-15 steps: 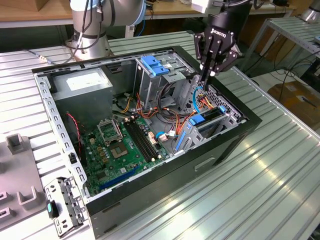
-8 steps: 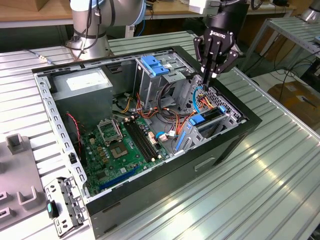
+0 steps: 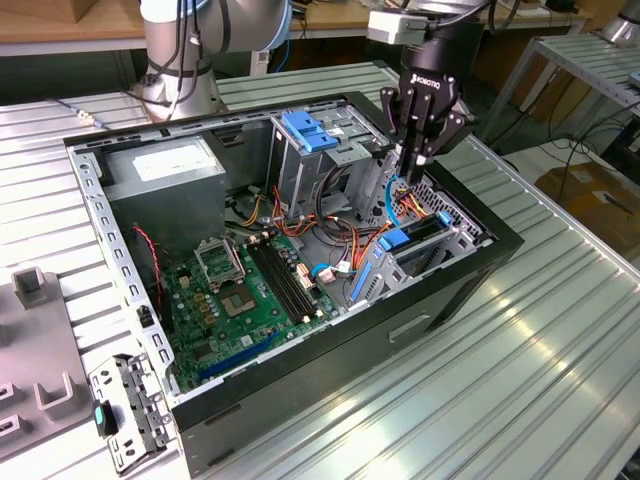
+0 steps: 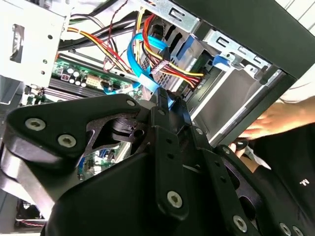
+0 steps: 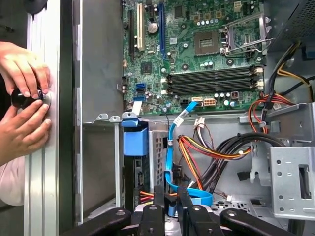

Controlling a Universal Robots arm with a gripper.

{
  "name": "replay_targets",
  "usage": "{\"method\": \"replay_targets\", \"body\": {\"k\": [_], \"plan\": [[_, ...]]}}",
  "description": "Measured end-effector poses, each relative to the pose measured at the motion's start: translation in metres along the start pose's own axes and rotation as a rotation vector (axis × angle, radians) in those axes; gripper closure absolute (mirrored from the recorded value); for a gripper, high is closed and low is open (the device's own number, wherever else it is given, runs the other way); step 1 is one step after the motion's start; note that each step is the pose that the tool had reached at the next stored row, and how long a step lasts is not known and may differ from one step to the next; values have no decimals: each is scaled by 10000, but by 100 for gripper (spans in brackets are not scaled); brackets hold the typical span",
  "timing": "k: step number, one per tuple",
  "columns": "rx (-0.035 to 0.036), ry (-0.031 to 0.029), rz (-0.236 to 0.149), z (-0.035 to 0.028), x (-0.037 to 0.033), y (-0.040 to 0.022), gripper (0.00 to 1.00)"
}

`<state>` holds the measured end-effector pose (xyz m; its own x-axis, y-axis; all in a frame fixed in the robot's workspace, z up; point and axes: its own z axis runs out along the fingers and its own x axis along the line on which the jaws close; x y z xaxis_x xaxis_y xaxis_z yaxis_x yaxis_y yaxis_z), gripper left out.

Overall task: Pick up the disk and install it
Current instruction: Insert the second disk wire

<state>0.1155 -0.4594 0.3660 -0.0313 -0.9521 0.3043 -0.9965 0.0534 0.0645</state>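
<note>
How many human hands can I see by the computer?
2. In the first wrist view, one hand and a second hand close around a black knob outside the computer case. More may be hidden.

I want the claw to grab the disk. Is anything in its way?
Yes, maybe. A blue ribbon cable loops right at the claw, next to the disk, and orange and yellow wires crowd close by.

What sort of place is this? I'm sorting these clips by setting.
Likely a robotics lab or workshop: an open computer case with its motherboard exposed lies on a ribbed metal workbench, the gripper reaching into it.
</note>
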Motion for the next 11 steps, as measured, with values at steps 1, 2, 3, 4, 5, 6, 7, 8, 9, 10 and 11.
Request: {"method": "replay_targets", "body": {"k": [1, 2, 3, 4, 5, 6, 7, 8, 9, 10, 11], "plan": [[1, 35, 3, 15, -5, -1, 75], [2, 74, 5, 27, -9, -2, 75], [3, 109, 9, 37, -12, -2, 76], [4, 144, 11, 47, -15, -3, 83], [5, 173, 13, 56, -18, -4, 83], [7, 214, 17, 70, -22, -5, 83], [8, 253, 20, 82, -26, -6, 84], [9, 285, 22, 93, -30, -6, 84], [10, 317, 25, 101, -32, -7, 84], [12, 382, 30, 118, -38, -8, 84], [13, 405, 32, 125, -40, -8, 84]]}}
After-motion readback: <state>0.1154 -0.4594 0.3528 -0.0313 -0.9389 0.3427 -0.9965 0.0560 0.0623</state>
